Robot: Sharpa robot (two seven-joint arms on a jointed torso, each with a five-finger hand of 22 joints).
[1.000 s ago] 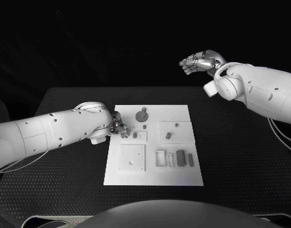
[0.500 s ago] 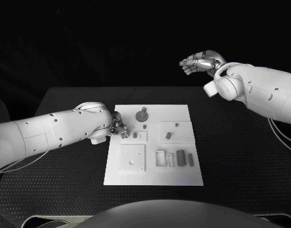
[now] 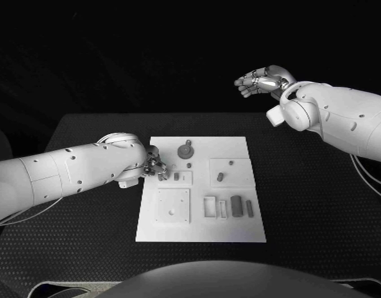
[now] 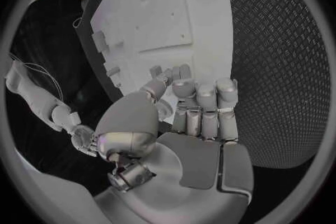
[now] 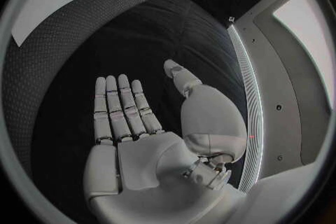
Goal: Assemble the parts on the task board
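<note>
The white task board (image 3: pixel 217 233) lies in the middle of the black table. On it are a round grey part (image 3: pixel 185 151), several small grey parts such as one (image 3: pixel 220 177) near the middle, and a long dark part (image 3: pixel 236 206). My left hand (image 3: pixel 155 167) hovers at the board's left edge. Its fingertips (image 4: pixel 183 73) curl down above the board (image 4: pixel 168 17) beside small parts, with the thumb close against them. Whether a part is pinched there is hidden. My right hand (image 3: pixel 262 81) hangs high over the table's far edge, its fingers (image 5: pixel 119 103) straight and empty.
A square raised plate (image 3: pixel 172 205) and several upright slots (image 3: pixel 210 206) occupy the board's near half. Black textured table (image 3: pixel 324 205) surrounds the board on all sides. The right forearm hangs over the far right corner.
</note>
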